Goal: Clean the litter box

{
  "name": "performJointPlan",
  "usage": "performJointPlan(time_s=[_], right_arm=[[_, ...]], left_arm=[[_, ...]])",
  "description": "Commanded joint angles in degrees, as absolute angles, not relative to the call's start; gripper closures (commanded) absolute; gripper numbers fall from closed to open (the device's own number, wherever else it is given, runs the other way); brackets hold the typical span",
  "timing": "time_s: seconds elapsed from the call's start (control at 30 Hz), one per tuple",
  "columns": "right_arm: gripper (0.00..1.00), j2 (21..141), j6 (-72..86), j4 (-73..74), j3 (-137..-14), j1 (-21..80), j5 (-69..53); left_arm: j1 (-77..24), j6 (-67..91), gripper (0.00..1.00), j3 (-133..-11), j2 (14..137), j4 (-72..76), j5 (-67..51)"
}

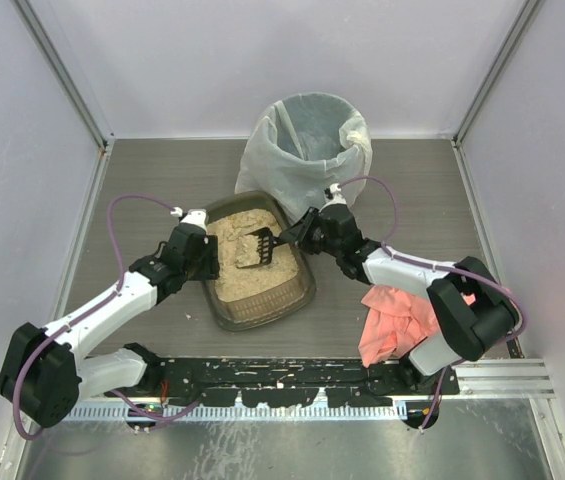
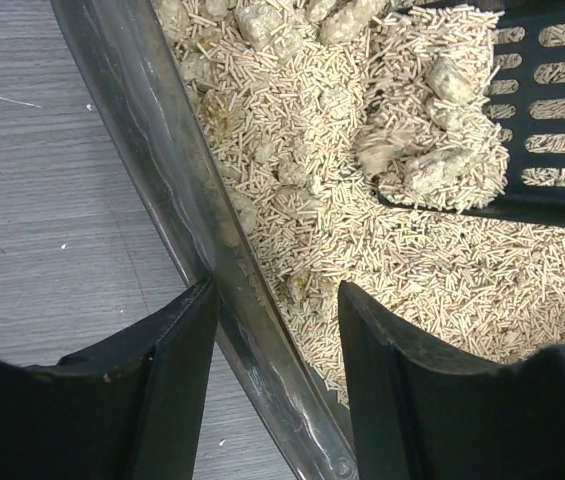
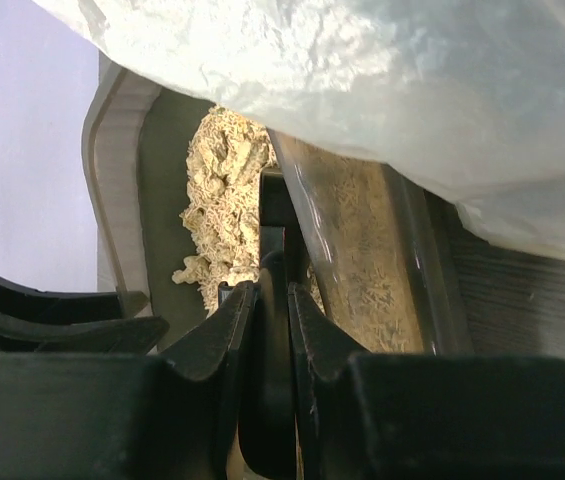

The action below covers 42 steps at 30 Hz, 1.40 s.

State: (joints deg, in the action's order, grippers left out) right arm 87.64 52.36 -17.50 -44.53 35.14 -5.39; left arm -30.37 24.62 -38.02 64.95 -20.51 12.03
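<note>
While the right gripper (image 3: 270, 295) is clamping the black handle of a slotted scoop (image 1: 254, 247), jaws pinched tight on it, the scoop's head is reaching out ahead of the fingertips and sitting down inside the litter box (image 1: 262, 318). On the scoop's blade, pale clumps (image 2: 442, 130) and loose pellets are lying in a heap.

Opposite, the left gripper (image 2: 277, 300) is standing released, jaws apart and straddling the box's left wall (image 2: 162, 150). One finger (image 2: 162, 380) is sitting outside it over the table (image 2: 42, 200). The other finger (image 2: 412, 390) is sitting inside over the tan litter, with litter showing between it and the wall.

So the litter box is lying between the two grippers. Just beyond the right gripper a white-bagged bin (image 1: 307, 140) is standing, its bag hanging over that gripper's fingers in the wrist view. Behind the right gripper, beside its arm, a pink cloth (image 1: 392, 320) is lying crumpled.
</note>
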Motion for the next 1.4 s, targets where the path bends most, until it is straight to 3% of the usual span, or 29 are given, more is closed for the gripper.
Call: performJointPlan(time_s=[0.0,0.93,1.37], right_arm=[[0.99,82.5,54.3,-20.1,-43.1,34.9,-4.1],[0.99,68.3,59.4,-28.2,-30.6,34.9,-5.7],[0.98,69.2,63.8,-39.7,-24.5,32.0,-9.2]], left_arm=[[-30.8,25.9,0.46,-35.9,66.4,-22.6,6.8],[-30.8,28.2,0.17,-47.8,48.6,-40.4,12.5],[-30.8,24.8,0.14,-56.2,42.1,-50.9,18.9]])
